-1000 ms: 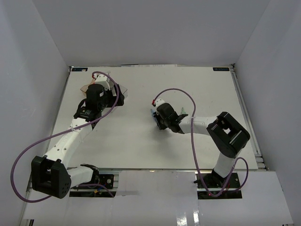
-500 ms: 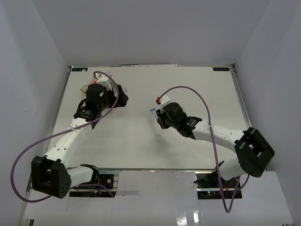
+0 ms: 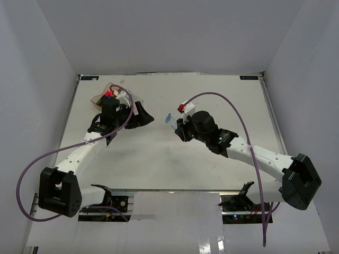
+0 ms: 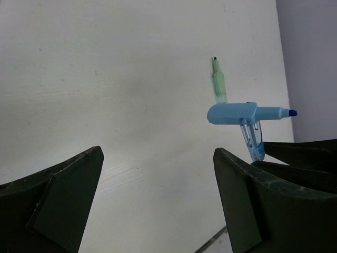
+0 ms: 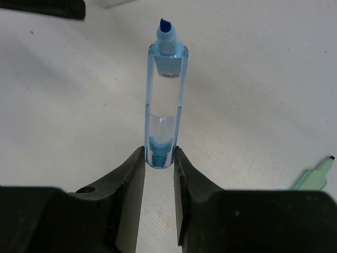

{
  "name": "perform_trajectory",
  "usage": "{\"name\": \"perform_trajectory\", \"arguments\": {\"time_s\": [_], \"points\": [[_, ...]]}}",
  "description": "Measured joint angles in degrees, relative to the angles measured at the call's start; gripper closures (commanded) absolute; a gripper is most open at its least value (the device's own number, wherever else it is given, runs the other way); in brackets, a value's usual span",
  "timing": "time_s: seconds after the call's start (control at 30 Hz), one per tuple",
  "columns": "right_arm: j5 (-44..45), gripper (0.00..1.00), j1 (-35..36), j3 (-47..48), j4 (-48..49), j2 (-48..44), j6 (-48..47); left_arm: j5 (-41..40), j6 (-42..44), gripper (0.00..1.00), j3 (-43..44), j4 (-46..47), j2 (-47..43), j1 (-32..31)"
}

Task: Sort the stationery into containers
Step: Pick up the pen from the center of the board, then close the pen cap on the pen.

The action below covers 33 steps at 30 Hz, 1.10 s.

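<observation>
Over the white desk (image 3: 159, 159), the left fingers (image 4: 68, 190) are standing wide apart, holding nothing. The right fingers (image 5: 131, 174) are pinching the blue highlighter (image 5: 166, 105) by its rear end, mid-frame. Its long axis is running up the frame, bare tip topmost. Only the left wrist view is showing the whole mint marker (image 4: 218, 84), lying upper right.

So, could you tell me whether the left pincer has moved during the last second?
Yes. The left pincer has shifted right and slightly nearer, away from the table's far-left corner, toward the blue highlighter.
</observation>
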Motion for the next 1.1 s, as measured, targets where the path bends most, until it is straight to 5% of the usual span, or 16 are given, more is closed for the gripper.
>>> {"name": "perform_trajectory", "arguments": {"time_s": [0.4,1.1], "points": [[-4.26,0.78,0.04,4.48,-0.07,-2.54,-0.39,14.36,-12.81,0.05,-6.88,7.69,2.86,-0.37],[-12.11,0.78,0.04,4.81,1.86,-5.79,-0.35,13.81,-22.23,0.05,-6.88,19.52,2.91,-2.82]]}}
